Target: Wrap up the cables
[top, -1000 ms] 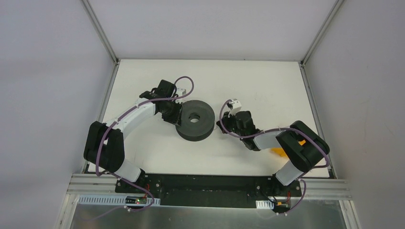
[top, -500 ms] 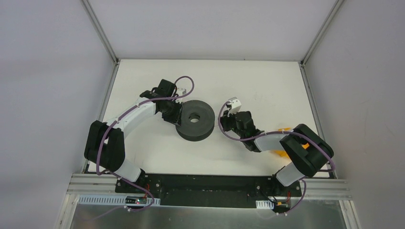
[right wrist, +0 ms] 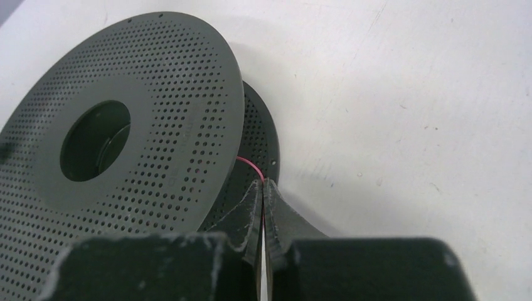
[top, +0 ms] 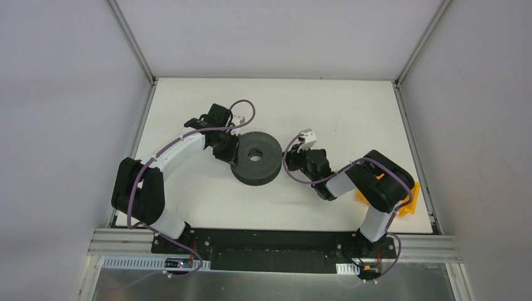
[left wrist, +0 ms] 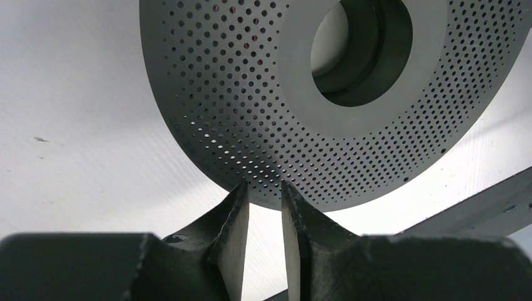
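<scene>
Jaws clenched on the pink wire (right wrist: 250, 165), the right gripper (right wrist: 263, 185), mid-wrap, must next circle the spool (right wrist: 125, 144); the left gripper (left wrist: 265, 188) has its jaws parted.

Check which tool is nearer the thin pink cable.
Right. The right tool pinches the cable beside the spool; the left tool sits at the spool's opposite rim.

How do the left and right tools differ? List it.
The left tool stands slightly open, seemingly empty; the right tool is pinched shut on the cable. The left tool meets the spool at its flange rim; the right tool, at the gap between flanges. Both reach the spool.
</scene>
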Robot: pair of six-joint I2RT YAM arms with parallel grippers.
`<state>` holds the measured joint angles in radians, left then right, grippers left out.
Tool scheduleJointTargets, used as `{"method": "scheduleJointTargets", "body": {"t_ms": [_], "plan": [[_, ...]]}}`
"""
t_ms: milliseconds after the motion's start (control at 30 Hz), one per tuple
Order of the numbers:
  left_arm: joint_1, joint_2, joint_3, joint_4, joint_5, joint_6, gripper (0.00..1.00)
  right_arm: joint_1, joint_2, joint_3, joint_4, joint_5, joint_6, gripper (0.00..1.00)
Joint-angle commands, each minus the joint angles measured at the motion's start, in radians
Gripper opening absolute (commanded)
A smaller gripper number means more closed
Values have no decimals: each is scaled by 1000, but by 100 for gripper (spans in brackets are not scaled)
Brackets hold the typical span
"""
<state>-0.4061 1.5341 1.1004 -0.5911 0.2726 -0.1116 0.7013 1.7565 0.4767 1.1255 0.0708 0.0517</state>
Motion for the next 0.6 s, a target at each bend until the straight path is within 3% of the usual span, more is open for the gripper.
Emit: {"method": "scheduleJointTargets", "body": {"t_ms": [0, 567], "plan": [[0, 12, 21, -30, -18, 24, 24, 3, 53, 14, 196, 4, 118, 0], [-1, 12, 23, -33, -12, 25, 24, 3, 220, 61, 304, 66, 352, 0]]}}
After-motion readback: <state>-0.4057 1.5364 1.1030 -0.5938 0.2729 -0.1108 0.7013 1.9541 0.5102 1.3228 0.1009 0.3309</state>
